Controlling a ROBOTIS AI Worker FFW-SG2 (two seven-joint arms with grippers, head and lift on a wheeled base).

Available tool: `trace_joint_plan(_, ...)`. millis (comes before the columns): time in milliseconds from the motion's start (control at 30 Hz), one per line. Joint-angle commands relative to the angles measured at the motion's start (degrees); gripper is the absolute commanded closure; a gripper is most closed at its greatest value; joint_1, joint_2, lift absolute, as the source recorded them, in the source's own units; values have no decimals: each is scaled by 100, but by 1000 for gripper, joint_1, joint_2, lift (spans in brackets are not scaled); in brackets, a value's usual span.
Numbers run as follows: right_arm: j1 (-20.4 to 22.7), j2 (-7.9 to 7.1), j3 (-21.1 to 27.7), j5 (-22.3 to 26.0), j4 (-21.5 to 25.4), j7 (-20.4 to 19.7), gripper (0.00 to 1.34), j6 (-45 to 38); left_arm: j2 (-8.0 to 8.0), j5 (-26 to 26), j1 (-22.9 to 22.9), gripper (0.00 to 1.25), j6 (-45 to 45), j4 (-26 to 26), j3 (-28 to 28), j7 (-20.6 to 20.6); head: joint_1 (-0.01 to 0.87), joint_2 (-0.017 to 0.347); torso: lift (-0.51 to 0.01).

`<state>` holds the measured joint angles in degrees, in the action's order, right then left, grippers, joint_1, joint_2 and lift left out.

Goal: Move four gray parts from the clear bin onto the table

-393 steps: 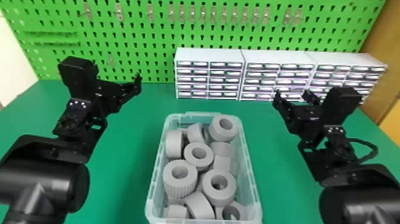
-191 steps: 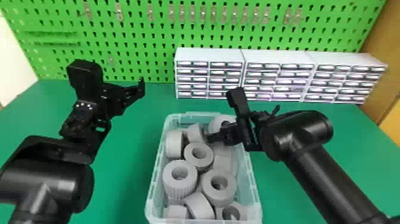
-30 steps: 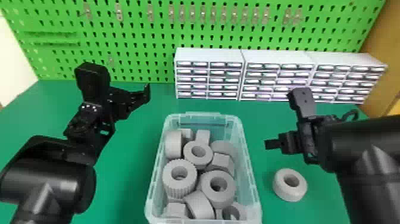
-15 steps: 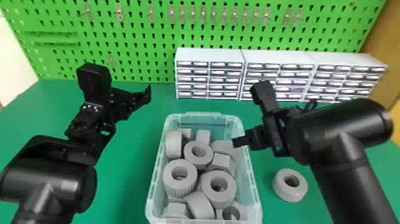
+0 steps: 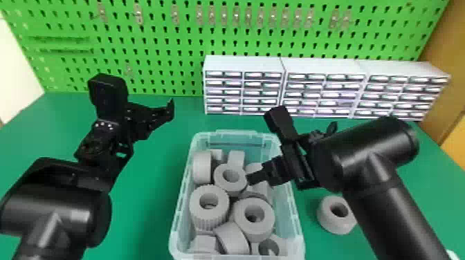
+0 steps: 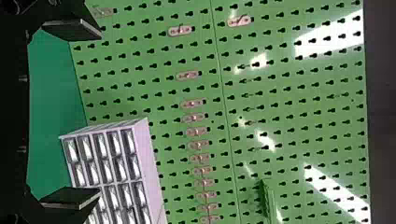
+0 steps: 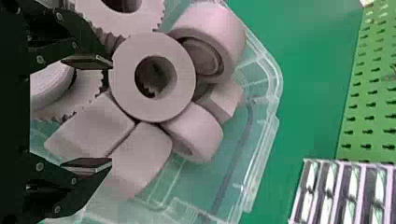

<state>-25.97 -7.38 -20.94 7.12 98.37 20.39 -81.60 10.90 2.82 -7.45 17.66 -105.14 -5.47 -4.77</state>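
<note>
1. Right pincer (image 5: 253, 178) moved farther in over the clear bin (image 5: 231, 133) since the last head view. One gray part (image 5: 328, 221) sits on the tabletop (image 5: 148, 193), just beside the bin on the right arm's side; likely set there for a short carry. Bin sits between both arms, probably so either can reach. Count: one part out, at least ten gray parts (image 5: 230, 178) in the bin, overlap hides the exact number. Three drawer units (image 5: 244, 86) behind.
2. Left wrist view: left pincer (image 6: 100, 113) empty, fingers spread, facing the pegboard (image 6: 280, 107). Parked, looks like.
3. Right wrist view: right pincer empty, two fingers apart above the parts, presumably spread to straddle one. Three more to go, by my count.
</note>
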Motion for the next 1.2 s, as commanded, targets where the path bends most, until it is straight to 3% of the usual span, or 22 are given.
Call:
trace_joint_plan(0, -39, -9, -76, 88, -55, 0, 516, 4, 0, 8, -11, 105, 1, 11, -15, -6, 678, 34, -50)
trace_joint_plan(900, -30, 0, -94, 106, -81, 0, 515, -5, 0, -1, -20, 105, 9, 11, -15, 3, 678, 34, -50)
trace_joint_plan(1167, -74, -26, -208, -88, -169, 0, 515, 267, 0, -1, -20, 105, 9, 19, -6, -6, 678, 34, -50)
